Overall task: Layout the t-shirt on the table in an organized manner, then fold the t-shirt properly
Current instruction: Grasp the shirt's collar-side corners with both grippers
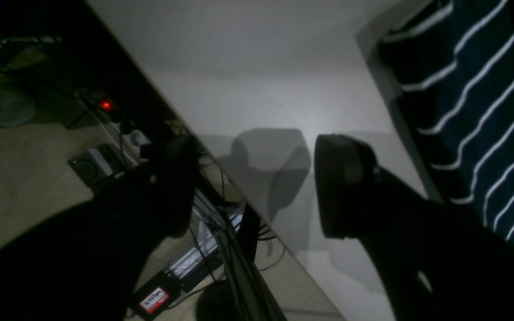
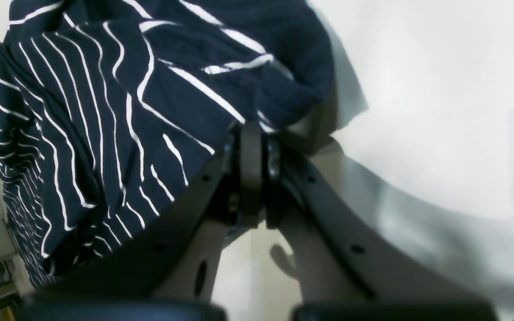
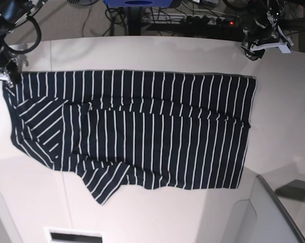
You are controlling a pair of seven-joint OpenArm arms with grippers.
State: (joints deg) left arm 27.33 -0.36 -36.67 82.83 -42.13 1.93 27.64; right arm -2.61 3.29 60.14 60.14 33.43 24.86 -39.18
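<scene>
T-shirt [image 3: 132,126] lying spread across the table [image 3: 157,50].
Right gripper [image 2: 251,133] pinching the t-shirt's corner, jaws pressed together; left gripper [image 1: 257,187] hovering spread just beside the t-shirt's opposite edge.

The dark striped t-shirt [image 3: 137,131] lay spread wide across my off-white table [image 3: 142,212], its left side rumpled and folded over.
</scene>
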